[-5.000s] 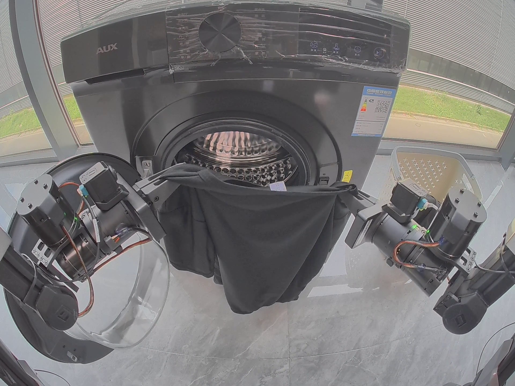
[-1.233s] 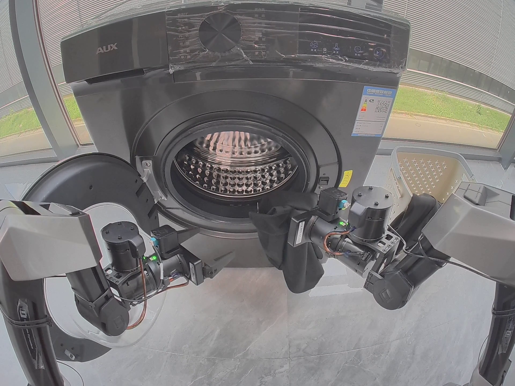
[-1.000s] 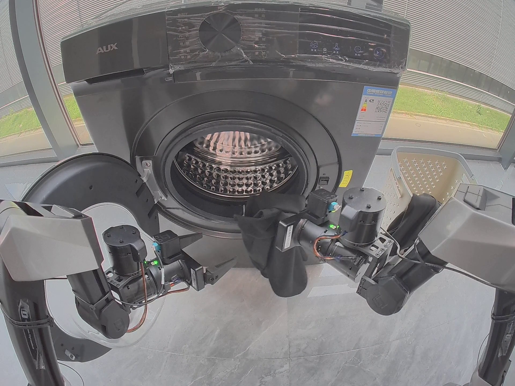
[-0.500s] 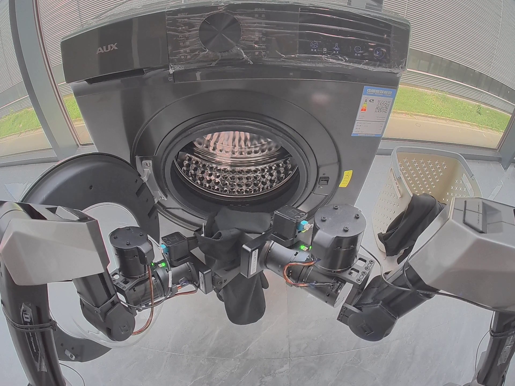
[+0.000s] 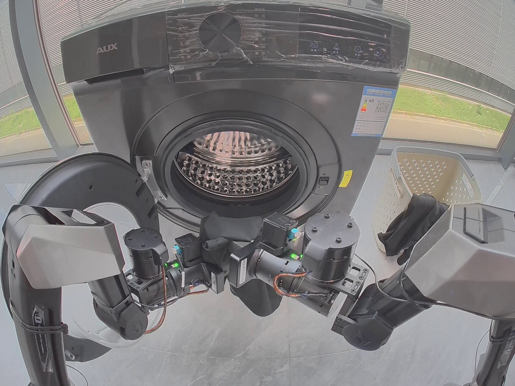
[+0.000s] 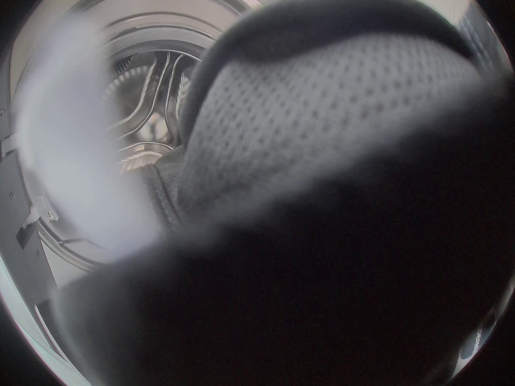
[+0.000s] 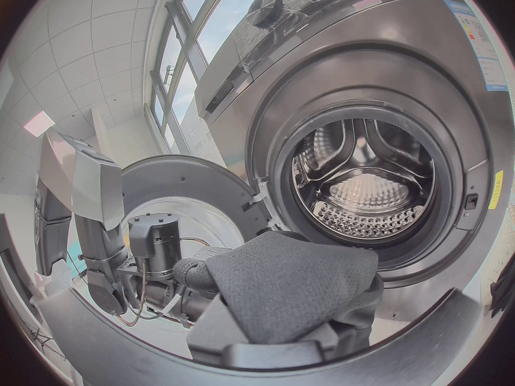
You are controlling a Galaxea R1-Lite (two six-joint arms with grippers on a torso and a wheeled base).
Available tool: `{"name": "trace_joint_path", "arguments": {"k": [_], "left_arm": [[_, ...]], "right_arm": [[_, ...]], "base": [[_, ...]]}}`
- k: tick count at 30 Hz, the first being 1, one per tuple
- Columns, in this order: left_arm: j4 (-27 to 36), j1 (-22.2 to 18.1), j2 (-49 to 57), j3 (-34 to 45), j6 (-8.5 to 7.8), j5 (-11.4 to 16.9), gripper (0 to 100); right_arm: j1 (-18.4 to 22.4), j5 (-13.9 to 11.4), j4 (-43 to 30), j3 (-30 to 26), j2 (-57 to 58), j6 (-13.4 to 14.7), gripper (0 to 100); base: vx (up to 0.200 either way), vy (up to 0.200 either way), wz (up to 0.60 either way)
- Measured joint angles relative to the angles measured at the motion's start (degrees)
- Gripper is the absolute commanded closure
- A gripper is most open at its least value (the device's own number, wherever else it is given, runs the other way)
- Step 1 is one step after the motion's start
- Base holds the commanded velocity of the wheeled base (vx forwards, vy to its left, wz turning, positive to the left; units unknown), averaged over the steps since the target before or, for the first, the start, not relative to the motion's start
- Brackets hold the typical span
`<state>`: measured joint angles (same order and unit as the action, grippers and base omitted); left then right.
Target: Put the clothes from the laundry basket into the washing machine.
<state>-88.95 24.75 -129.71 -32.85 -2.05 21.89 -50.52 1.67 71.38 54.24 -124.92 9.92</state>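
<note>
Right claw (image 5: pixel 232 261) is seen in the head view clamped on a bunched black garment (image 5: pixel 257 298) just below the washing machine (image 5: pixel 123 108) opening. The left claw (image 5: pixel 214 281) is pressed against it; its state cannot be told. At the left wrist, the garment is seen close before the drum (image 6: pixel 145 108). At the right wrist, it is draped over the claw.

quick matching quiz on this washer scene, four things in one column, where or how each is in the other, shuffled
1 black garment
2 washer door
3 drum
4 laundry basket

a swung open at the machine's left
b on the floor at the machine's right
c bunched up just below the opening
d bare perforated metal

Pairs: 1-c, 2-a, 3-d, 4-b
</note>
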Motion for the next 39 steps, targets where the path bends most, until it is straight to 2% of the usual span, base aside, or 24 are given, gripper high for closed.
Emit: {"name": "trace_joint_path", "arguments": {"k": [7, 10, 16, 22, 23, 27, 32, 39], "left_arm": [[-0.05, -2.01, -0.06, -2.17, 0.96, -0.85, 100], [-0.05, -2.86, 0.13, -2.97, 1.48, -1.23, 100], [0.00, -4.38, 1.54, -4.60, 3.88, -2.38, 100], [0.27, -4.68, 3.17, -4.99, 4.25, -2.63, 100], [0.33, -4.68, 3.41, -4.99, 4.25, -2.63, 100], [-0.27, -5.27, 4.21, -5.16, 4.43, -4.02, 100], [-0.05, -4.69, 4.79, -5.07, 4.95, -4.00, 100], [-0.06, -4.61, 6.53, -4.94, 7.27, -5.51, 100]], "right_arm": [[3.11, 2.23, -0.21, -1.18, 0.16, -0.05, 100], [3.86, 2.40, -0.24, -2.12, 0.50, -0.16, 100], [4.44, 2.51, -0.07, -6.83, 1.40, -0.57, 100], [4.16, 2.60, 0.04, -9.40, 1.49, -0.73, 100], [4.13, 2.60, -0.05, -9.75, 1.49, -0.76, 0], [4.00, 2.78, -1.74, -10.97, 1.33, -0.73, 0], [3.72, 2.51, -1.21, -12.84, 1.57, -1.00, 0], [3.89, -0.26, 0.66, -25.03, 3.43, -2.95, 0]], "base": [[0.000, 0.000, 0.00], [0.000, 0.000, 0.00], [0.000, 0.000, 0.00], [0.000, 0.000, 0.00], [0.000, 0.000, 0.00], [0.000, 0.000, 0.00], [0.000, 0.000, 0.00], [0.000, 0.000, 0.00]]}}
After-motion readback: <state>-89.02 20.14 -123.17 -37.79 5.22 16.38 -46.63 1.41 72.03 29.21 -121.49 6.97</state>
